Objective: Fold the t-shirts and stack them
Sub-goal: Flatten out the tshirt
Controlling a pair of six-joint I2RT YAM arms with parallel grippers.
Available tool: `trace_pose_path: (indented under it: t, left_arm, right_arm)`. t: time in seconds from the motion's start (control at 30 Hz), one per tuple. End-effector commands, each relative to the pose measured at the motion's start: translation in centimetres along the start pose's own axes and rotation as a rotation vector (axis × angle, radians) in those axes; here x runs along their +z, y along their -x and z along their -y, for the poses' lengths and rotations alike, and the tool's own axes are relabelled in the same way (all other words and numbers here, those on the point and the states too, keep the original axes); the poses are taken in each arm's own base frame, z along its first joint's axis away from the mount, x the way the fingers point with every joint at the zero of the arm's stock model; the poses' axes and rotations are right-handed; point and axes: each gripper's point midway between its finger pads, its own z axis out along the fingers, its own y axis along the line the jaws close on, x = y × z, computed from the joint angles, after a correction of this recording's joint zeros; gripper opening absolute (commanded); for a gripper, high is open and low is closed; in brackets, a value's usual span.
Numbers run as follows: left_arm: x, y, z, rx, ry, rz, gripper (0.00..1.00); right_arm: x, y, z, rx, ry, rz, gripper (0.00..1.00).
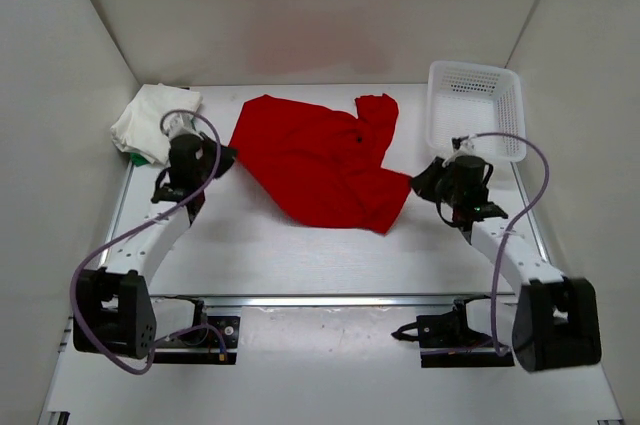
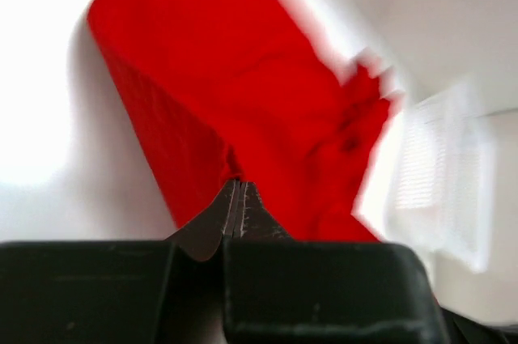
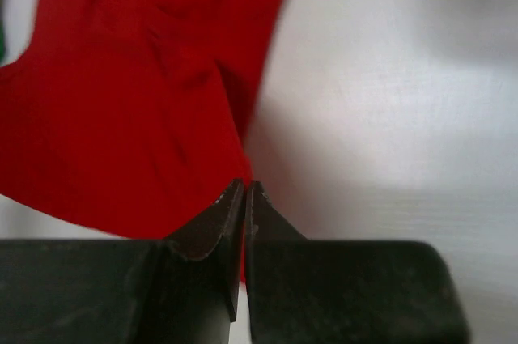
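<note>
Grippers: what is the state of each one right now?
Left gripper: closed, pinching the red t-shirt at its edge.
Right gripper: closed, pinching the red t-shirt's edge too.

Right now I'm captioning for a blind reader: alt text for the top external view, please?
A rumpled red t-shirt sprawls in the middle, pinched by the left gripper at its left edge and the right gripper at its right corner. A folded off-white t-shirt sits back left, a white mesh basket back right.

The left arm (image 1: 152,235) and right arm (image 1: 508,250) have white links and black joint housings; a lilac cable (image 1: 547,177) loops along each. Their fingers (image 2: 210,227) are dark grey, tapering to thin tips.
</note>
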Motion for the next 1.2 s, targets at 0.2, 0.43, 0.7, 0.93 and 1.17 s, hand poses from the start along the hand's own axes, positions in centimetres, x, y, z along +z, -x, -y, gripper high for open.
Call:
trace_pose_path:
  t: [0.2,0.43,0.7,0.93,1.17]
  left_arm:
    - [-11.0,19.5,13.9,0.118,-0.252,0.41,0.0]
    - [-16.5,25.9,20.4,0.16,-0.339,0.547,0.0]
    - [-14.5,27.7,19.1,0.165,-0.265,0.564,0.0]
    - [-4.4,21.7,9.4,0.153,-0.06,0.387,0.0]
    - [6.3,19.2,7.5,0.131,0.002,0.184,0.0]
  right_arm:
    - [-16.4,20.0,-13.9,-0.305,-0.08,0.51,0.0]
    - [-27.9,27.9,-25.4,-0.428,-0.13,0.806,0.0]
    - [-24.3,30.6,-29.9,-0.626,-0.105,0.822,0.0]
    - [-5.6,27.2,-18.7,-0.56,0.107,0.393,0.01]
    - [4.8,32.0,-17.1,-0.551,0.114,0.256,0.0]
